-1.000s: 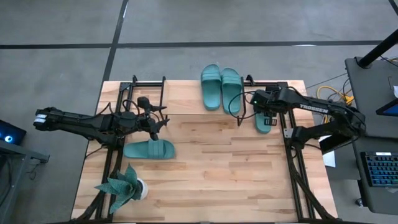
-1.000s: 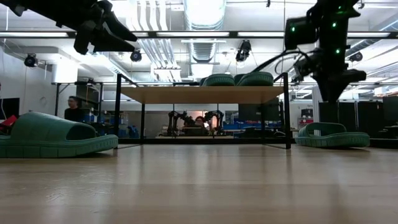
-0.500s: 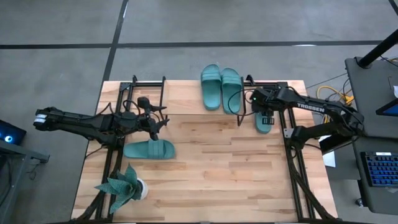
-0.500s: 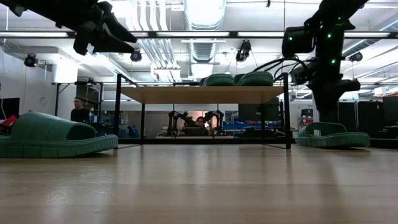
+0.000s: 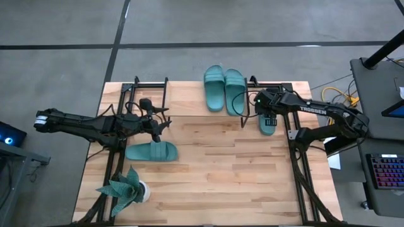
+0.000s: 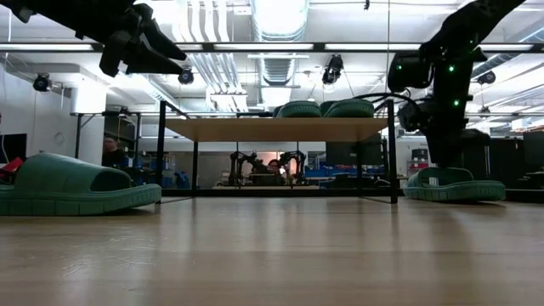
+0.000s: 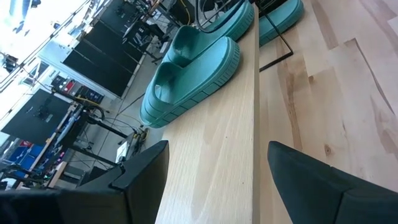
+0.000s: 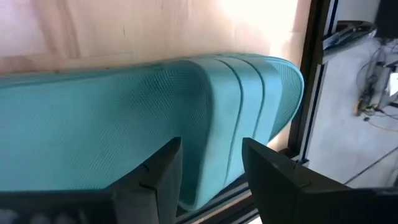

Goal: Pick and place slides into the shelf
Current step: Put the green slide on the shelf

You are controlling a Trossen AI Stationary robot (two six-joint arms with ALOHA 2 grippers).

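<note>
Two teal slides (image 5: 214, 88) (image 5: 235, 91) lie side by side on the shelf (image 5: 183, 96), at the right end of its light-wood top board. A third slide (image 5: 151, 151) rests sole-down on the table near the left side. The fourth slide (image 5: 267, 126) lies on the table right of the shelf. My right gripper (image 5: 270, 117) points down at it, open. In the right wrist view its gripper (image 8: 211, 180) has one finger on either side of the ribbed strap (image 8: 242, 106). My left gripper (image 5: 165, 123) hovers open above the table by the shelf's left part, and its wrist view looks along the board (image 7: 230, 143). My right gripper comes at the fourth slide from above, its open fingers (image 8: 155, 180) astride the strap's ribbed edge (image 8: 217, 143). Whether they touch the rubber, I cannot tell. The slide lies flat on the table.
A spiky green plant in a white pot (image 5: 126, 189) stands at the table's near left corner. Black frame rails (image 5: 297, 157) run along the table's right side close to the fourth slide. Bare wood (image 5: 221, 170) spans the table's middle and near part.
My right gripper has come down toward the fourth slide, from about the height of the shelf top to just above the strap. The slides and my left arm have stayed where they were.
</note>
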